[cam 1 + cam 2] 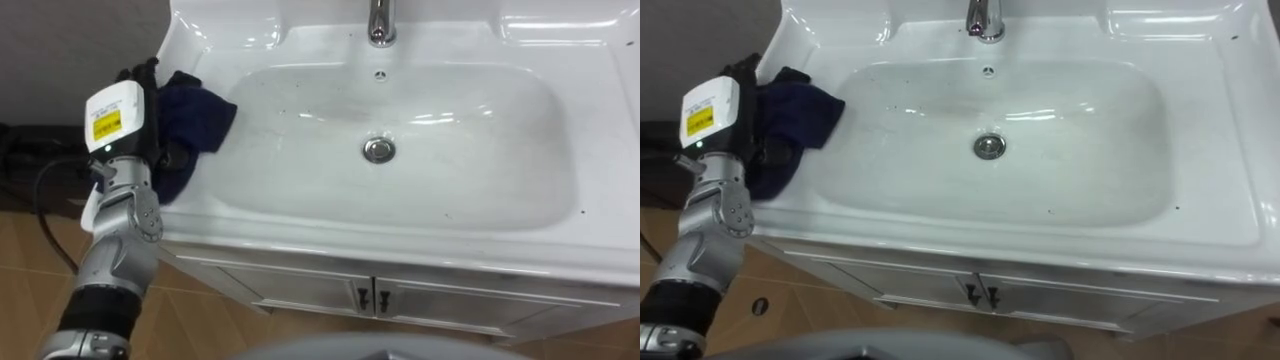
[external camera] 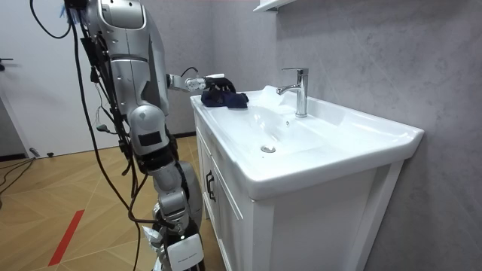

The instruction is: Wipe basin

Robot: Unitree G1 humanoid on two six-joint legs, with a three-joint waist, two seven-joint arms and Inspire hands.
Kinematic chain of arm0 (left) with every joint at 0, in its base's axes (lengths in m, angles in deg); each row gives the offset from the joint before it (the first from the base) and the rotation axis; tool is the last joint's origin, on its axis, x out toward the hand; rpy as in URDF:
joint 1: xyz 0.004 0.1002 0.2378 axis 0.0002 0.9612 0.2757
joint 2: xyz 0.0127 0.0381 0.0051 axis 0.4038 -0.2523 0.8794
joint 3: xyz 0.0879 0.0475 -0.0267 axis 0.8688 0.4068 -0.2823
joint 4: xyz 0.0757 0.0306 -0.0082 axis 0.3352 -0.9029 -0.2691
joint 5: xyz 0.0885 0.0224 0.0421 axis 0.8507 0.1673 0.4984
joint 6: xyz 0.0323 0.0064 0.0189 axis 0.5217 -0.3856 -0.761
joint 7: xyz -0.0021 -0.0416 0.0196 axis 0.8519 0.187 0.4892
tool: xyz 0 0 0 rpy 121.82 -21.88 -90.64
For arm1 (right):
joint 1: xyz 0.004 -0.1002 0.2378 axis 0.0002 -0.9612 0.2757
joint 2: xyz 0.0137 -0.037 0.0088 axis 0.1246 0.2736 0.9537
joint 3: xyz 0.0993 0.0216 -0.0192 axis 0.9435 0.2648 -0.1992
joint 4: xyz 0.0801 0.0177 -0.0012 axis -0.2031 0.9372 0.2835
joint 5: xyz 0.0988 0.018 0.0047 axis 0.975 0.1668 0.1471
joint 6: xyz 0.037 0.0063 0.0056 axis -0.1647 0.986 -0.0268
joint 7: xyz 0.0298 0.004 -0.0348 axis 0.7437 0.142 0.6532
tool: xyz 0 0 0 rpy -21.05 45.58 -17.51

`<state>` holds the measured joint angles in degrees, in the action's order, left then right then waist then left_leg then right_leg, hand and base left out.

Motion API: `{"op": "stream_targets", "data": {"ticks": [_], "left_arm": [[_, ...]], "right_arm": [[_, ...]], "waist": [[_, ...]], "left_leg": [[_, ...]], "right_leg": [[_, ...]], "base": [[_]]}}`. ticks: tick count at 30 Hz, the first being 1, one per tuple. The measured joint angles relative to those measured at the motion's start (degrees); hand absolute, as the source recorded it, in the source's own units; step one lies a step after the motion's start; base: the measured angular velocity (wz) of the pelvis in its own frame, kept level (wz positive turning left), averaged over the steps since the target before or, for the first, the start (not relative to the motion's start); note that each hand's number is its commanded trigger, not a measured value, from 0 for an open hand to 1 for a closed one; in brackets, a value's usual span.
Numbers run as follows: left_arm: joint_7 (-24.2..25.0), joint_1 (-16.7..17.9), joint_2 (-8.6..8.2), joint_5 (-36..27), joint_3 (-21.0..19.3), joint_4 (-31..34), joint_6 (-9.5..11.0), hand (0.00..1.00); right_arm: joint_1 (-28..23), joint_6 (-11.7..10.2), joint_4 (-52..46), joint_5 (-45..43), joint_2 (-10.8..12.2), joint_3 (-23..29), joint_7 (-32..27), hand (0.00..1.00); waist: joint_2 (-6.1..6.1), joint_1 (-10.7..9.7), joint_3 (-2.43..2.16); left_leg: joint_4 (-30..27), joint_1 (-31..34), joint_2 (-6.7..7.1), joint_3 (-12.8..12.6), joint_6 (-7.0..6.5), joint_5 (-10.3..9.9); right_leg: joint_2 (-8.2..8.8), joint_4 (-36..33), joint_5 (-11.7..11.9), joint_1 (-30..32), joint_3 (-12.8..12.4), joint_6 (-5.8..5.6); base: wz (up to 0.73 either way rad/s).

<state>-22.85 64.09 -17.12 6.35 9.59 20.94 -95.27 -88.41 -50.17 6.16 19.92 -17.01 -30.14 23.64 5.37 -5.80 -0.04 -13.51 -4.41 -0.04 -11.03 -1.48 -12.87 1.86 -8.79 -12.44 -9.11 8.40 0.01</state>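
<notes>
The white basin [image 1: 480,150] has a metal drain [image 1: 378,150] in its middle, a chrome tap [image 1: 380,22] at the back and small dark specks on its surface. A dark blue cloth [image 1: 200,115] lies bunched on the basin's left rim, hanging slightly over the bowl's edge. My left hand [image 1: 140,78] rests on the cloth's left part with its fingers curled into the fabric. In the room view I stand at the cabinet's left end, my left hand [image 2: 213,92] stretched out to the cloth [image 2: 232,99].
The vanity cabinet under the basin has two doors with dark handles [image 1: 372,295]. A grey wall runs behind the tap [image 2: 300,90], with a shelf corner [image 2: 271,4] above it. Wooden floor [image 2: 68,196] lies around the cabinet.
</notes>
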Motion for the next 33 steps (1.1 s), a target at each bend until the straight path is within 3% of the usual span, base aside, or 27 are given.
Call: {"op": "stream_targets", "data": {"ticks": [10,18,19,20,21,27,29,33], "left_arm": [[-1.48,0.0,0.02,1.81,-0.42,2.76,-0.04,0.0],[-2.41,-0.01,0.02,-0.5,-1.07,8.81,1.19,0.0],[-3.25,0.0,0.02,-3.1,-1.22,9.41,1.88,0.0],[-3.34,-0.01,0.02,-5.63,-1.67,9.87,2.28,0.0],[-3.37,-0.01,0.02,-7.39,-1.91,10.12,2.37,0.0],[-3.48,-0.35,-0.02,-29.49,-3.33,11.21,4.0,0.0],[-3.45,-0.27,-0.3,-41.45,-4.31,14.1,4.04,0.0],[-3.37,-0.25,-1.11,-57.58,-7.12,17.21,5.26,0.0]], "right_arm": [[-0.05,-0.48,0.07,-0.06,0.0,0.0,-0.25,0.0],[0.04,-1.57,0.15,-0.04,0.22,0.06,-0.28,0.0],[0.03,-1.69,0.18,-0.04,0.21,0.07,-0.26,0.0],[0.08,-1.74,0.15,0.09,0.24,0.07,-0.24,0.0],[0.16,-1.77,0.14,0.16,0.25,0.06,-0.26,0.0],[0.55,-1.79,0.14,0.75,0.76,0.12,-0.56,0.0],[0.41,-1.69,0.14,2.27,1.05,-0.02,-0.75,0.0],[0.55,-1.59,0.14,2.58,1.7,0.17,-0.79,0.0]], "waist": [[-0.09,-0.04,0.07],[-0.87,-0.1,0.55],[-1.2,-0.06,0.7],[-0.83,-0.06,0.38],[-0.82,-0.18,0.37],[-0.89,-0.15,0.33],[-1.25,0.4,0.41],[-2.09,1.57,0.42]], "left_leg": [[-0.02,0.33,0.14,0.26,0.01,0.0],[-0.01,0.46,0.17,0.42,0.01,0.0],[0.01,0.26,0.16,0.33,0.01,0.0],[0.01,0.17,0.16,0.28,0.01,0.0],[0.01,0.17,0.15,0.28,0.01,0.0],[-0.03,0.16,0.14,0.37,0.02,0.01],[-0.02,0.16,0.15,0.35,0.01,0.01],[0.04,-0.1,0.14,0.18,0.01,0.01]], "right_leg": [[0.04,0.22,-0.03,0.04,-0.04,-0.03],[0.04,0.22,-0.03,0.16,-0.07,-0.03],[0.03,0.17,-0.03,0.05,-0.25,-0.03],[0.04,0.18,-0.03,-0.05,-0.28,-0.03],[0.04,0.18,-0.03,-0.04,-0.28,-0.04],[0.0,0.04,-0.03,-0.11,-0.14,-0.03],[0.02,0.0,-0.03,-0.06,-0.1,-0.03],[0.02,0.02,-0.05,-0.18,-0.41,-0.06]], "base": [[0.0],[0.0],[-0.06],[-0.05],[0.0],[0.0],[0.0],[-0.03]]}}
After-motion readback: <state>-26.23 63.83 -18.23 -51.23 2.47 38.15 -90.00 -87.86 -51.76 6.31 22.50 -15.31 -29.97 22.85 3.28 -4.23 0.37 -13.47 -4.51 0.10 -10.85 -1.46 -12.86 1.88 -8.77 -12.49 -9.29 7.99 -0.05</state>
